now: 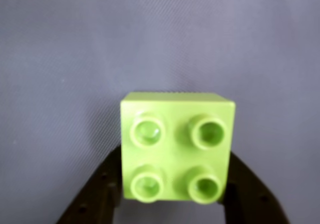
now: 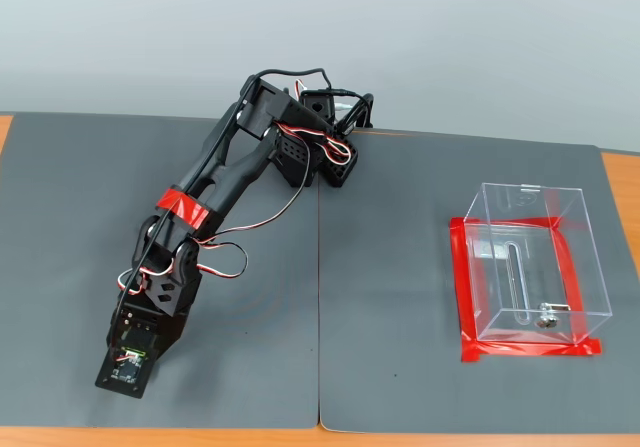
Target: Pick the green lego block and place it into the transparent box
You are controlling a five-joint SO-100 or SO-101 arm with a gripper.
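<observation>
In the wrist view the green lego block (image 1: 177, 151), a lime square brick with four round studs, fills the centre, studs facing the camera. My gripper (image 1: 175, 159) has its black fingers (image 1: 102, 189) pressed against the brick's left and right sides, shut on it over the grey mat. In the fixed view the arm reaches to the front left and the gripper (image 2: 124, 367) points down near the mat; the brick is hidden under it there. The transparent box (image 2: 585, 267) stands far to the right, open at the top, with a slot and a small metal fitting (image 2: 547, 317) in its base.
Red tape (image 2: 468, 297) frames the box on the mat. Two dark grey mats (image 2: 400, 367) meet at a seam down the middle. The arm's base (image 2: 325, 132) sits at the back centre. Orange table edge shows at the far right (image 2: 625, 197).
</observation>
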